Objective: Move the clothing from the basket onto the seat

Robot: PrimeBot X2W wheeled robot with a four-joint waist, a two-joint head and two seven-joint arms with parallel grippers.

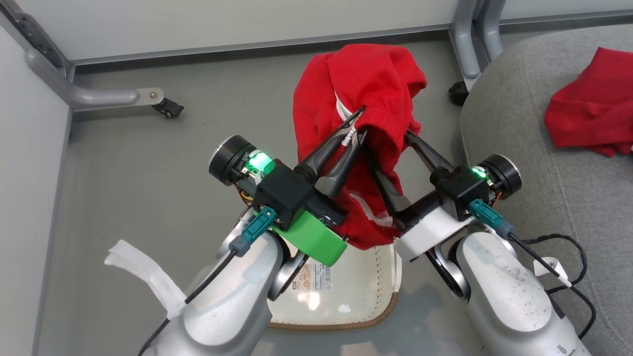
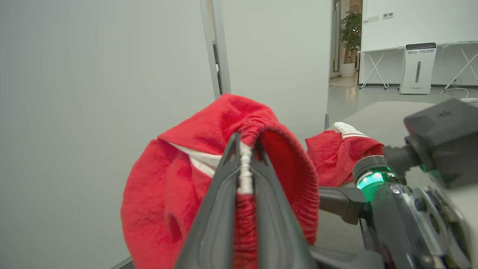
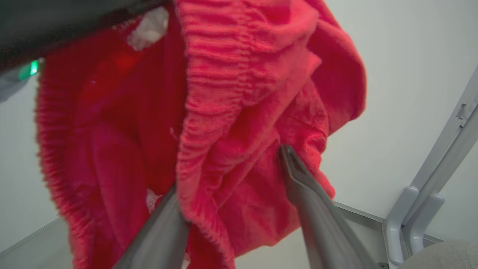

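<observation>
My left gripper [image 1: 357, 129] [image 2: 245, 144] is shut on the white-corded waistband of a red piece of clothing [image 1: 366, 84] [image 2: 179, 186] and holds it up above the basket [image 1: 336, 324]. The cloth hangs down over the basket's far end. My right gripper [image 1: 390, 146] [image 3: 227, 168] is open, its two fingers straddling a ribbed fold of the same clothing [image 3: 224, 112] just right of the left gripper. A second red piece of clothing [image 1: 593, 113] [image 2: 336, 157] lies crumpled on the grey seat [image 1: 519, 148] [image 2: 388, 112] at the right.
A cream basket floor with a label [image 1: 311, 277] shows below my arms. Grey metal frame legs with casters [image 1: 168, 106] [image 1: 457, 91] stand on the floor along pale partition panels. A black cable [image 1: 568, 247] trails by the seat's edge.
</observation>
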